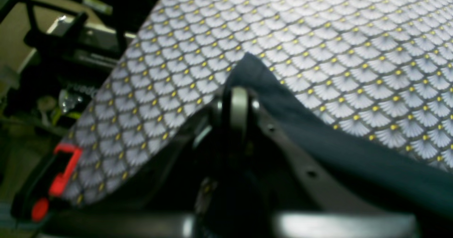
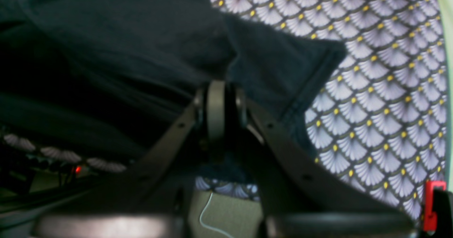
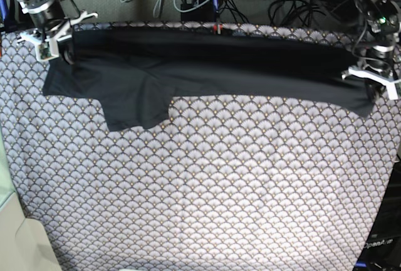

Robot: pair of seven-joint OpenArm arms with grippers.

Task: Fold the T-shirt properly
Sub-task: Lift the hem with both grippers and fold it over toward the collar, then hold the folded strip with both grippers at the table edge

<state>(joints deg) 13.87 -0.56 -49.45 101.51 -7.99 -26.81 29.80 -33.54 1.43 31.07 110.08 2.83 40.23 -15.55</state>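
Stretching across the far half of the table, the T-shirt (image 3: 207, 64) is held taut as a long band between the two grippers, probably so that a lengthwise fold stays straight and free of creases while it is carried over the patterned tablecloth (image 3: 207, 183).

At the left of the base view, the right gripper (image 3: 49, 44) is seen at the sleeve end of the garment, where one sleeve (image 3: 135, 108) lies spread toward the near side. In the right wrist view its jaws are clenched on a bunched layer of black cloth.

At the right of the base view, the left gripper (image 3: 376, 79) is placed at the hem end. In the left wrist view its jaws are likewise pinched tight on a corner of the fabric (image 1: 247, 68), which rises to a peak above the cloth.
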